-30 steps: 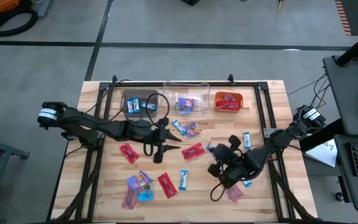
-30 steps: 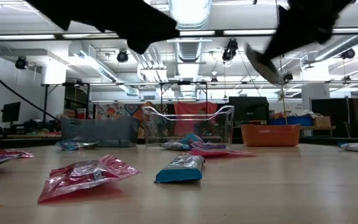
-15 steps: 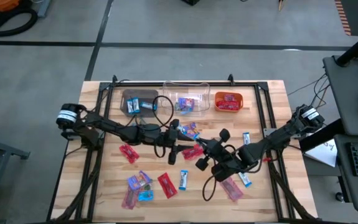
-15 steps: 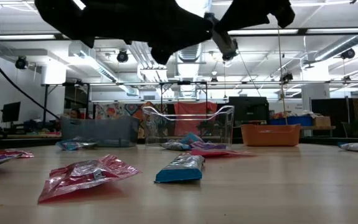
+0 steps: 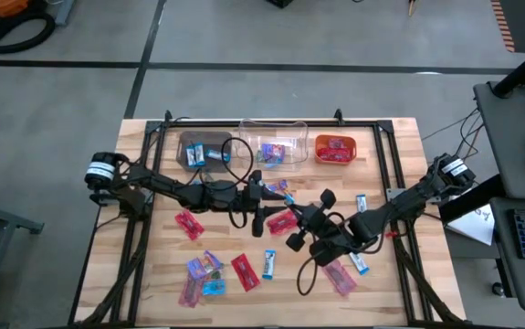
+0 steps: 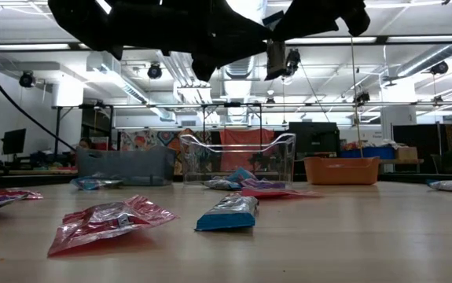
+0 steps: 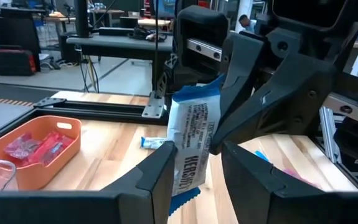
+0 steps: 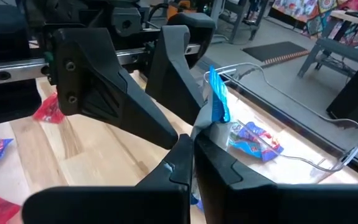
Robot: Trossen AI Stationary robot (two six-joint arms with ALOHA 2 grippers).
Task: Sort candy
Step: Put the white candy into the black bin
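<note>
Both grippers meet high over the middle of the table. My right gripper (image 5: 280,217) (image 8: 192,144) is shut on a blue-and-white candy (image 8: 216,102) (image 7: 191,137) (image 6: 275,56). My left gripper (image 5: 260,210) (image 7: 197,168) is open, one finger on each side of that candy's free lower part. Loose candy lies flat on the wood: red (image 5: 189,224) (image 5: 244,271), blue-and-white (image 5: 269,263) (image 5: 361,206), purple (image 5: 205,265). My right gripper pinches the blue-and-white candy by its side, near the middle, between its two fingers, coming from the table's right. The rest of the wrapper sticks out past the fingertips, lifted well clear of the table. My left gripper: whether a finger (image 7: 163,171) touches the wrapper I cannot tell.
Three bins stand in a row along the far edge: brown (image 5: 205,151), clear (image 5: 273,146) and orange (image 5: 335,149), each with candy inside. A red candy (image 5: 282,222) lies under the grippers. More candy lies near the near-left (image 5: 194,291) and near-right (image 5: 342,279) parts.
My left gripper has moved toward the table's right and my right gripper toward its left and far edge, carrying the candy, until they met over the middle. In the last half second the left fingers came around the candy, which turned from slanted to upright.
</note>
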